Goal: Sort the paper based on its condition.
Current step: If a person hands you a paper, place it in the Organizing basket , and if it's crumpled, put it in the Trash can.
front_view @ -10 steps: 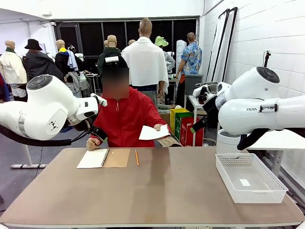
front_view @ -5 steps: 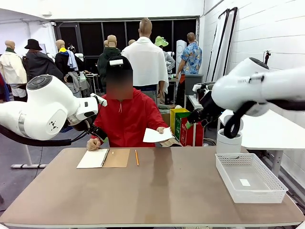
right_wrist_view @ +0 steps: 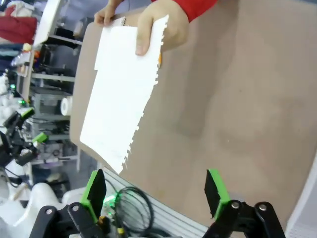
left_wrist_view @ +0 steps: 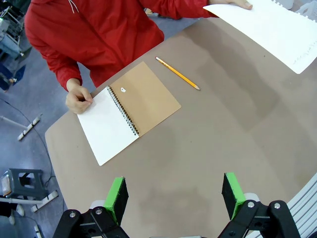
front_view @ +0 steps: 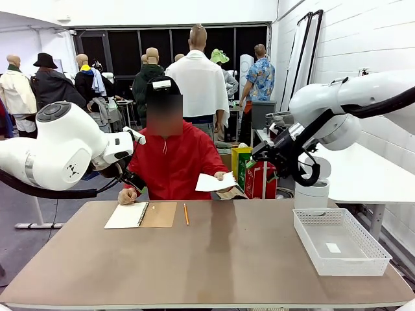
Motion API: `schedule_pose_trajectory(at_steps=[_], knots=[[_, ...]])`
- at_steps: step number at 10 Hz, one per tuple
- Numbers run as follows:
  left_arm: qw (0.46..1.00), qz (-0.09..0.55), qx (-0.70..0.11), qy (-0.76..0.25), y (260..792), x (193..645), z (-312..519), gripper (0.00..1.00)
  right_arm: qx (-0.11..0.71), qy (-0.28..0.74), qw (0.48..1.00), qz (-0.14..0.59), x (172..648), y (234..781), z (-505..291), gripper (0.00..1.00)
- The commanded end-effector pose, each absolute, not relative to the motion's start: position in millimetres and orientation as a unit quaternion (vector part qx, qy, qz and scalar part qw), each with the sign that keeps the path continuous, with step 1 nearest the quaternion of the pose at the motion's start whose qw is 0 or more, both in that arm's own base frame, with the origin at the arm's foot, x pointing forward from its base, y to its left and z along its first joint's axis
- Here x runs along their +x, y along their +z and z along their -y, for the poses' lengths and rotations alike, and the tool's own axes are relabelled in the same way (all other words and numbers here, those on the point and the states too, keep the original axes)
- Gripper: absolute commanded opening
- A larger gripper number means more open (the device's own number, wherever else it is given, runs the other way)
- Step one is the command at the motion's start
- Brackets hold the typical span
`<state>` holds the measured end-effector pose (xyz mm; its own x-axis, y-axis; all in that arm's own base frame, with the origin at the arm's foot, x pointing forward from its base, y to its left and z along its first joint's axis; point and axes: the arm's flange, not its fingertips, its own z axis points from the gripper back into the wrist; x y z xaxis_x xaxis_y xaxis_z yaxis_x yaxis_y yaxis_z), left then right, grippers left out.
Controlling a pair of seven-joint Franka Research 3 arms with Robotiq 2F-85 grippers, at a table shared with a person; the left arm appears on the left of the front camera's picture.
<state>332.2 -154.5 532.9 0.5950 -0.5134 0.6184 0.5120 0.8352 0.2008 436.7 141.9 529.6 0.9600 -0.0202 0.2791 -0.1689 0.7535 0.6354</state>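
Found the left fingers (left_wrist_view: 116, 196) released, green pads spread wide with nothing between them, poised above bare bench (front_view: 227, 259). Noted ahead of them an open spiral notebook (left_wrist_view: 129, 111) lying flat, with a person's hand (left_wrist_view: 78, 99) resting at its white page and a yellow pencil (left_wrist_view: 177, 73) just beside its brown cover. Located the paper (front_view: 211, 183) right of the pencil, off the bench surface, held up by the person's other hand (front_view: 222, 175) over the far edge, well apart from the left fingers. Confirmed one edge of the sheet ragged in the right wrist view. Found the right fingers (right_wrist_view: 95, 191) likewise released and empty, raised to the sheet's right, near it but not touching, the sheet ahead of them and not between them. Recorded a white mesh basket (front_view: 311, 245) at the bench's right end, with a small white scrap (front_view: 332, 247) inside.
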Motion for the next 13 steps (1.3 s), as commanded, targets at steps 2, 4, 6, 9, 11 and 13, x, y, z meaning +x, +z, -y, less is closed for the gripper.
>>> schedule_pose_trajectory(at_steps=[2, 4, 6, 9, 11, 13], knots=[[0.893, 0.346, 0.002, -0.287, 533.2, 331.8, 154.6, 1.00, 0.348, 0.031, 0.928, 0.127, 442.7, 528.8, -149.1, 1.00], [0.893, 0.346, 0.002, -0.287, 533.2, 331.8, 154.6, 1.00, 0.363, 0.021, 0.923, 0.125, 440.0, 523.3, -140.7, 1.00], [0.893, 0.346, 0.002, -0.287, 533.2, 331.8, 154.6, 1.00, 0.352, 0.019, 0.927, 0.126, 440.3, 522.0, -141.7, 1.00], [0.893, 0.346, 0.002, -0.287, 533.2, 331.8, 154.6, 1.00, 0.452, -0.075, 0.889, 0.004, 484.6, 503.8, -152.8, 1.00], [0.893, 0.346, 0.002, -0.287, 533.2, 331.8, 154.6, 1.00, 0.473, -0.101, 0.875, -0.023, 500.0, 493.4, -159.6, 1.00], [0.893, 0.346, 0.002, -0.287, 533.2, 331.8, 154.6, 1.00, 0.481, -0.120, 0.867, -0.050, 510.3, 482.6, -163.7, 1.00]])
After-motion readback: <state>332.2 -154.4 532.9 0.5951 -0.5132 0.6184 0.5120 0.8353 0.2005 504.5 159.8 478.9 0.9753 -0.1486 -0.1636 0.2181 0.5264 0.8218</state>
